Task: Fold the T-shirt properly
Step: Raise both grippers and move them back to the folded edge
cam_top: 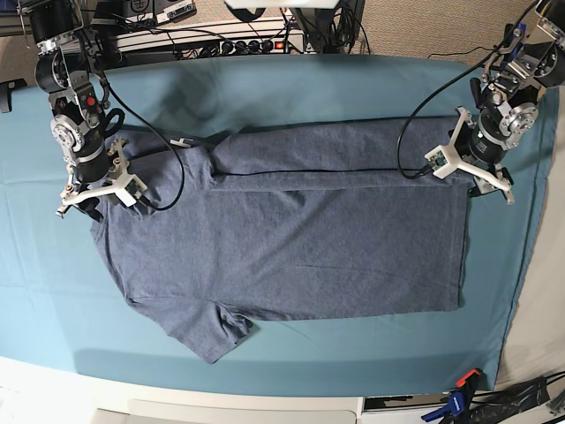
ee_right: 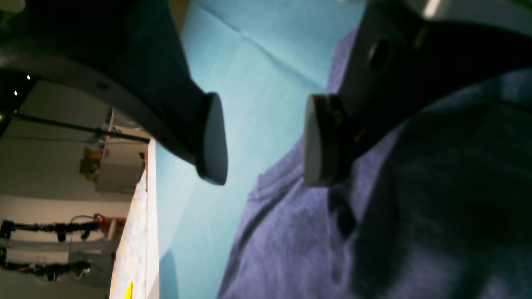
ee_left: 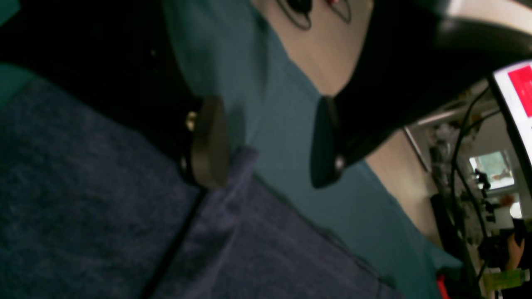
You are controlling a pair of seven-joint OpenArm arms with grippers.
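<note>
Where fold overlaps, T-shirt [cam_top: 291, 247] lettering hidden.

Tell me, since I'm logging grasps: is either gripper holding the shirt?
No. Left gripper and right gripper are both open, pads empty above the T-shirt.

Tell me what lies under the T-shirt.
The teal table cloth shows all around the T-shirt, so it runs beneath. Whatever else lies under the shirt, including the part under its folded-over top strip, is covered.

Blue-grey T-shirt [cam_top: 291, 247] flat, top edge folded over
</note>
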